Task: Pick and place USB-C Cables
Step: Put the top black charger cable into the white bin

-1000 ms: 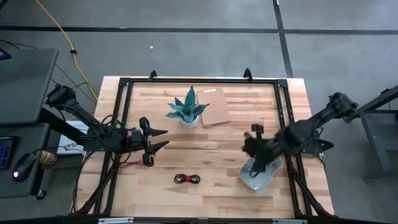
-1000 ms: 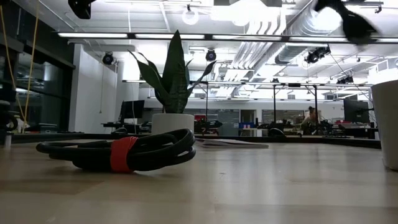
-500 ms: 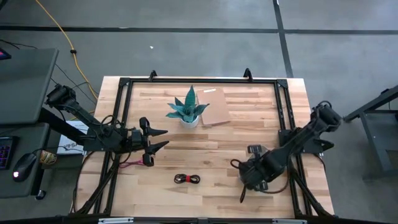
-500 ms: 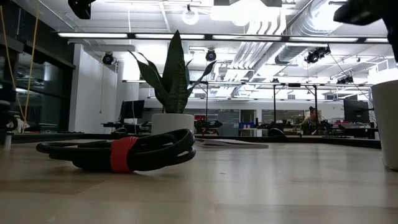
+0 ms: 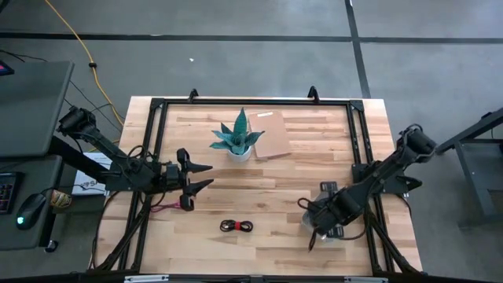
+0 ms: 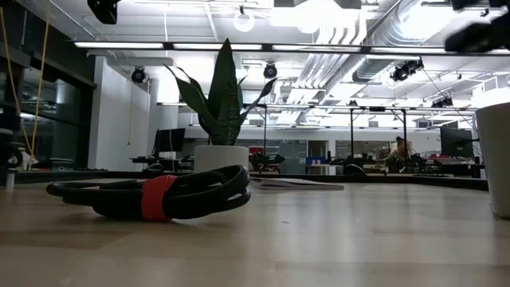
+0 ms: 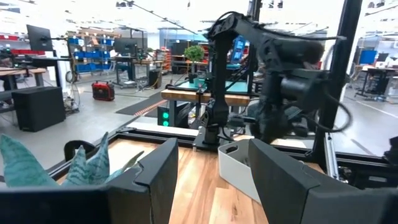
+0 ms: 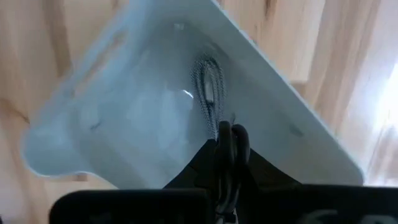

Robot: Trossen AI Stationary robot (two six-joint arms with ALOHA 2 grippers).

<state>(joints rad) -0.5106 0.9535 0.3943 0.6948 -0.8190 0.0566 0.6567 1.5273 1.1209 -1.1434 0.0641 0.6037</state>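
Note:
My right gripper [image 5: 326,218] hangs over the grey tray [image 5: 343,233] near the table's right near corner, shut on the black USB-C cable [image 8: 231,138]. The silver-grey cable [image 8: 208,87] lies on the tray's floor [image 8: 137,118]. The red-and-black cable bundle [image 5: 236,226] lies flat on the table near the near edge, and fills the low view's left [image 6: 159,195]. A thin pink strand [image 5: 161,207] shows on the table under the left arm. My left gripper [image 5: 206,176] waits open, above the table's left side. My right gripper pinches the black cable's looped end [image 8: 231,132] between its two fingers [image 8: 202,163]. The fingers point down into the tray from above. The loop stands out past the fingertips, above the tray floor. A thin dark strand [image 5: 311,240] trails toward the near edge.
A potted plant [image 5: 237,138] and a flat cardboard piece [image 5: 272,134] sit in the far middle of the table. A black frame rail [image 5: 357,141] runs along the table's edges. Bare wood lies between the two arms.
My right gripper has swung from above the table's middle right toward the near edge and come down over the tray, which it now mostly covers in the high view. It carried the black cable along. The left arm kept still.

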